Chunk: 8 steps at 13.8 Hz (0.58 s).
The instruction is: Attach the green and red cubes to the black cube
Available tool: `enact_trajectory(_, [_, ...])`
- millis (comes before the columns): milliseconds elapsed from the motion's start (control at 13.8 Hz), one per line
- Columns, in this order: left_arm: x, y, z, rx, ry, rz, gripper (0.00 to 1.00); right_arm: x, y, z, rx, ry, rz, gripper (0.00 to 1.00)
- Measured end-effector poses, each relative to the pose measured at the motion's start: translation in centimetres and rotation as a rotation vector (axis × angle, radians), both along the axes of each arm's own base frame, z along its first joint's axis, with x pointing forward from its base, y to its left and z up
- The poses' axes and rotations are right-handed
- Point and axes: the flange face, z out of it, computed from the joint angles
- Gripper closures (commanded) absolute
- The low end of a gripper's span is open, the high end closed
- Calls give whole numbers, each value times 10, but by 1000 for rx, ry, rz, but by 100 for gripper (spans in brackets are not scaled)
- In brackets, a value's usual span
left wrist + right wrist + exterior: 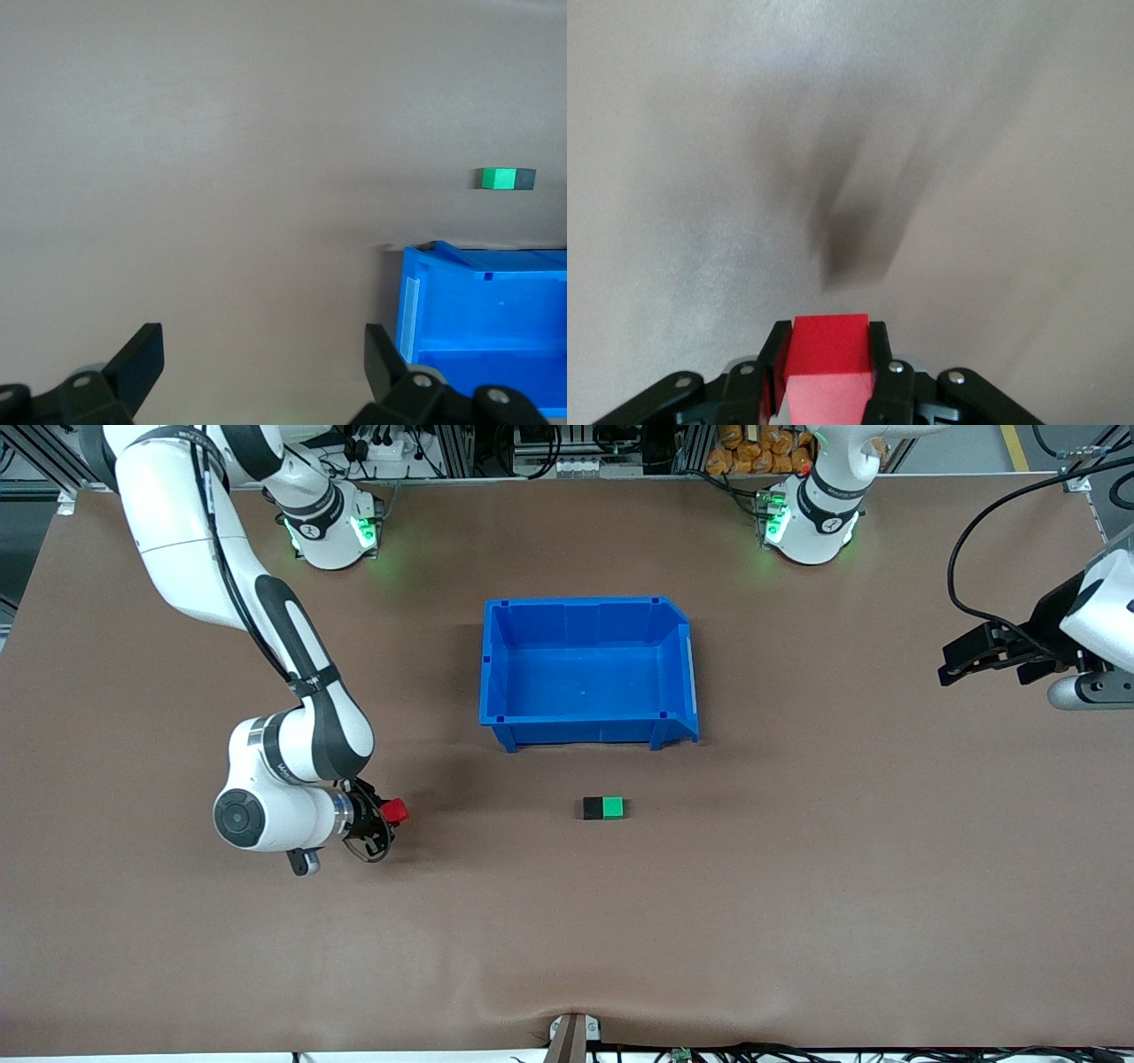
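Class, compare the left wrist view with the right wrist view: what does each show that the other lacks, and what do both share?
Only the left wrist view shows the blue bin, the green cube touching the black cube, and the left gripper open. Only the right wrist view shows the red cube clamped in the right gripper. Both show the brown table.

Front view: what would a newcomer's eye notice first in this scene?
The big blue bin in the middle of the table stands out first. Nearer the camera, the green cube touches the black cube. The right gripper holds the red cube above the table toward its own end; the left gripper waits with jaws open at its end.
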Motion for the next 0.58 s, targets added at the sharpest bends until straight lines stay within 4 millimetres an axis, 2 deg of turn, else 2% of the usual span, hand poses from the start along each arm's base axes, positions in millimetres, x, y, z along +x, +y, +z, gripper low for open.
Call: enact_trajectory(582, [0, 0, 0, 0, 0, -1, 0, -1, 23, 6, 71, 11, -77, 100])
